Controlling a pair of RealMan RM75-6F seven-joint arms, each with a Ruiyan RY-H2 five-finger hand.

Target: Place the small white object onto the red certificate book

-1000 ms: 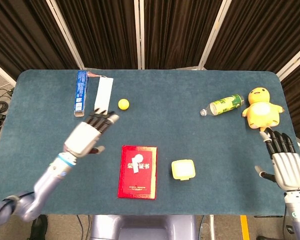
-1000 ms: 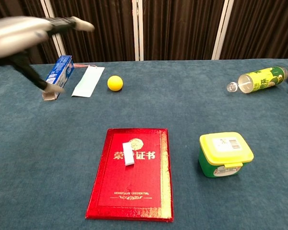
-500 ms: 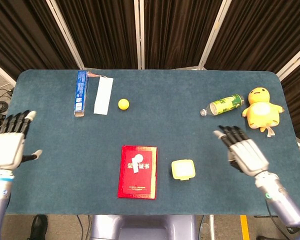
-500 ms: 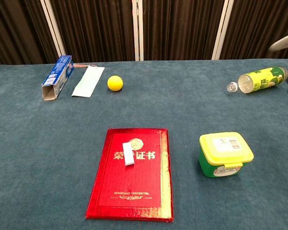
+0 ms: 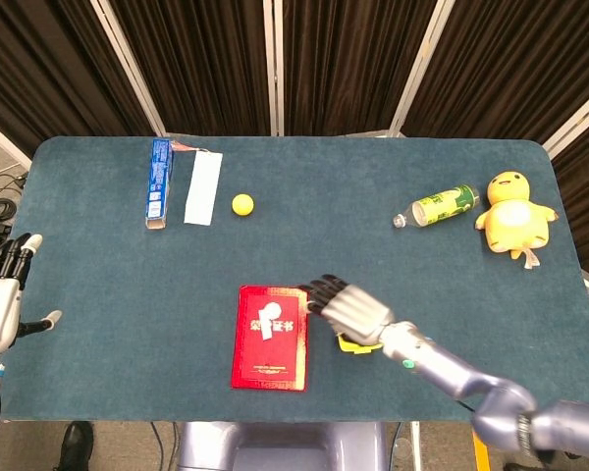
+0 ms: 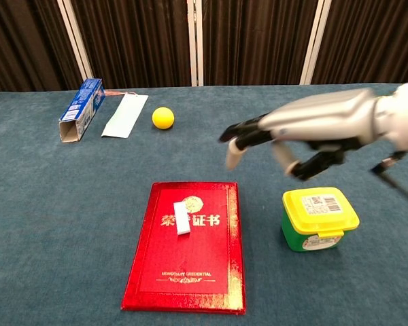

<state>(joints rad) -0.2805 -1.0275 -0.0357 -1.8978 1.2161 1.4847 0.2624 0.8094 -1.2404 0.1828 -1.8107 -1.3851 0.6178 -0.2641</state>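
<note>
Red certificate book (image 6: 187,244) lies below my right hand (image 6: 296,132), fingers spread and empty, the small white object (image 6: 181,218) resting on it. Beside it, a closed yellow-lidded tub (image 6: 319,219). My left hand (image 5: 0,294) hangs open.

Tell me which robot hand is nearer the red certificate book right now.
Right. The right robot hand hovers open at the red certificate book's right edge, above the yellow box. The left robot hand is open off the table's left edge.
</note>
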